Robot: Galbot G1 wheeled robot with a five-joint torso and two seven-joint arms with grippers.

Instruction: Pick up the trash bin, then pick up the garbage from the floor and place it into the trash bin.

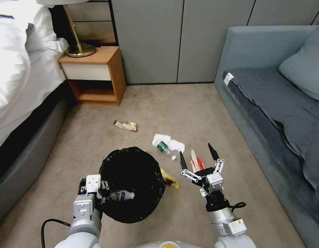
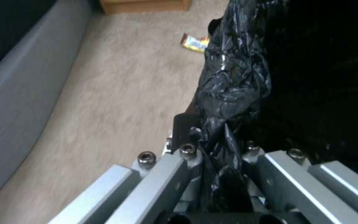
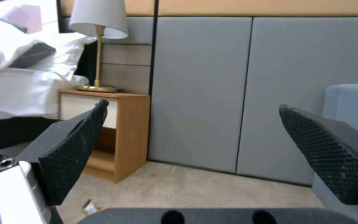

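From my head cam, the left gripper (image 1: 103, 193) is clamped on the left rim of the bin (image 1: 132, 184), pinching the black liner (image 2: 228, 93) between its fingers (image 2: 179, 174). The left wrist cam backs that up: bag plastic is bunched right in the gap between the metal links. The bin sits low in front of me, left of centre, and there's a white bottle (image 1: 121, 196) lying inside it near the gripper side.

The right gripper (image 1: 198, 154) is hanging just right of the bin, jaws spread wide, nothing in them. On the right wrist cam its two black textured fingers (image 3: 69, 152) stand far apart, pointing toward the nightstand (image 3: 117, 133) and the grey wall panels (image 3: 245, 90).

Garbage on the carpet (image 1: 187, 110):
- a snack wrapper (image 1: 125, 125) lying by itself, out toward the nightstand
- white tissue (image 1: 165, 141) with a green-label bottle (image 1: 162, 147) lying on it, just beyond the bin
- a yellow wrapper (image 1: 171, 179) touching the bin's right side, partly tucked behind it
- something red and cream (image 1: 196, 162) right under the right gripper. Probably a carton, but the fingers block most of it, so I can't say.

Bed (image 1: 18, 75) on my left, sofa (image 1: 280, 103) on my right.
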